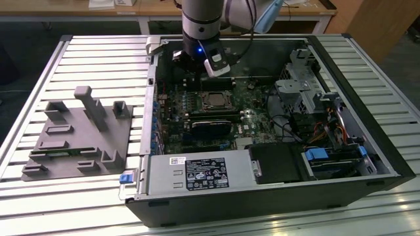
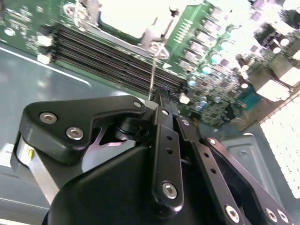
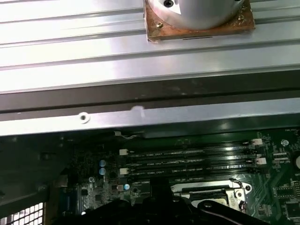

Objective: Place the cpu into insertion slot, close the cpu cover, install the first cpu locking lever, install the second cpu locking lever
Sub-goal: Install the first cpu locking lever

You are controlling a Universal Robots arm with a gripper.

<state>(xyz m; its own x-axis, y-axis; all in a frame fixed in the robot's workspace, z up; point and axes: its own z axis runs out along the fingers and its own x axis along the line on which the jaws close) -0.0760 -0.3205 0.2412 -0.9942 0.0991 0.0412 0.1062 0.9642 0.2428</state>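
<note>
The cpu (image 1: 213,101) lies in the insertion slot (image 1: 201,106) on the green board inside the open computer case. The silvery cpu cover (image 1: 213,93) seems to lie down around it. In the second wrist view the cpu (image 2: 124,14) shows as a pale square, and a thin wire locking lever (image 2: 153,70) rises from the socket's edge. My gripper (image 2: 161,93) hangs just behind the socket (image 1: 195,69), shut, with the lever's free end at its tip. Whether the lever is pinched is unclear. The socket frame (image 3: 211,190) also shows in the first wrist view.
Long black memory slots (image 2: 108,54) run between the socket and the case's rear wall (image 3: 140,117). A black fan unit (image 1: 210,129), a labelled power supply (image 1: 196,174) and a drive cage (image 1: 308,78) crowd the case. A grey fixture (image 1: 78,132) sits on the slatted table.
</note>
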